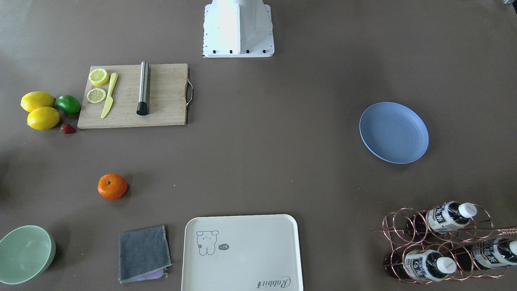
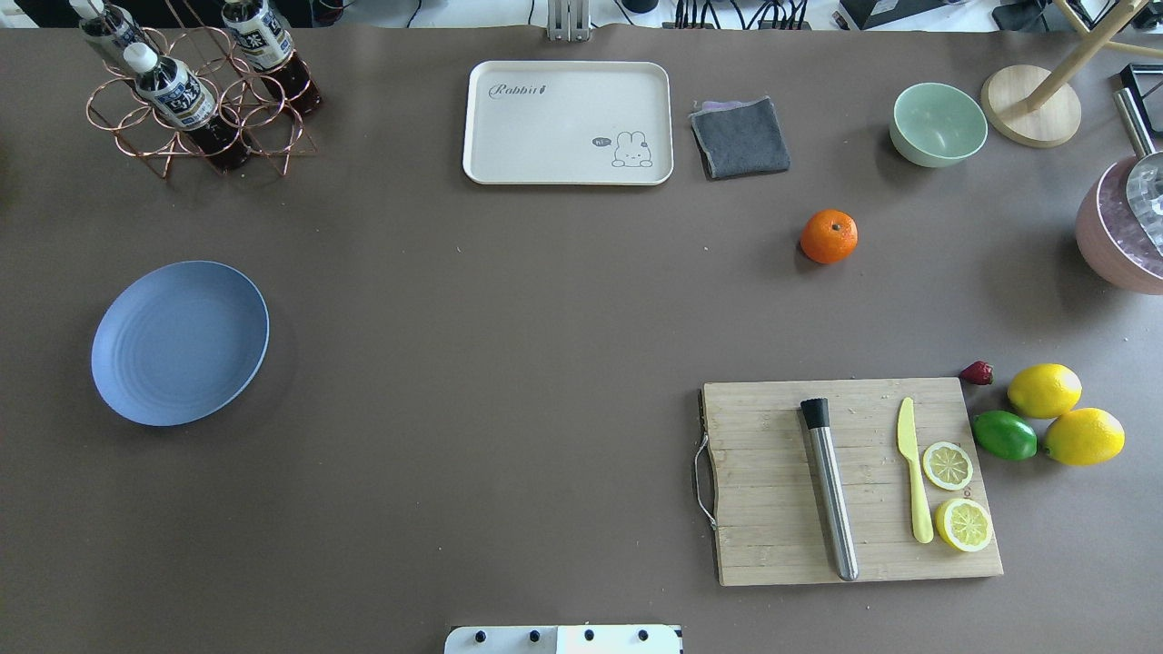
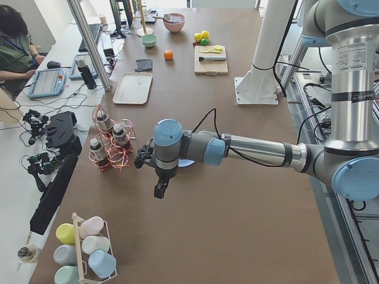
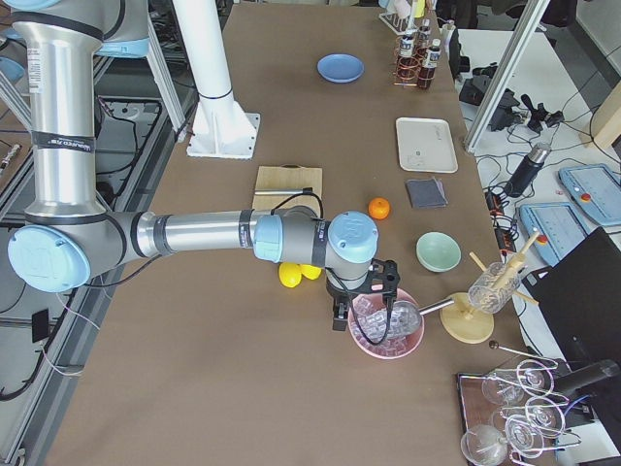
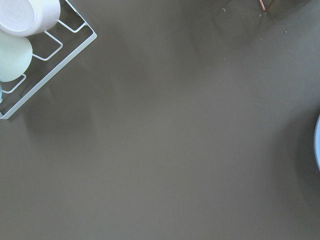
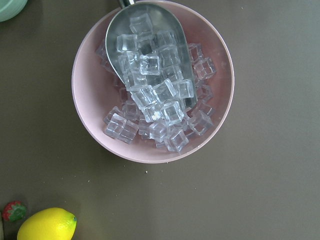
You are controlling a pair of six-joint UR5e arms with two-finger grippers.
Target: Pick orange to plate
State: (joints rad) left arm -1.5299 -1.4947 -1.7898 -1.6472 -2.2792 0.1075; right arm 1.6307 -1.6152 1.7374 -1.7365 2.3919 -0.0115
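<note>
The orange rests alone on the brown table, between the grey cloth and the cutting board; it also shows as the orange and, far off, the orange. The blue-lavender plate lies empty on the opposite side of the table. Neither gripper appears in the overhead or front view. My left gripper hangs beyond the plate's end of the table, its arm hiding most of the plate. My right gripper hovers over a pink ice bowl. Whether either is open or shut, I cannot tell.
A cutting board carries a muddler, a yellow knife and lemon slices, with lemons, a lime and a strawberry beside it. A cream tray, grey cloth, green bowl, bottle rack and pink ice bowl line the edges.
</note>
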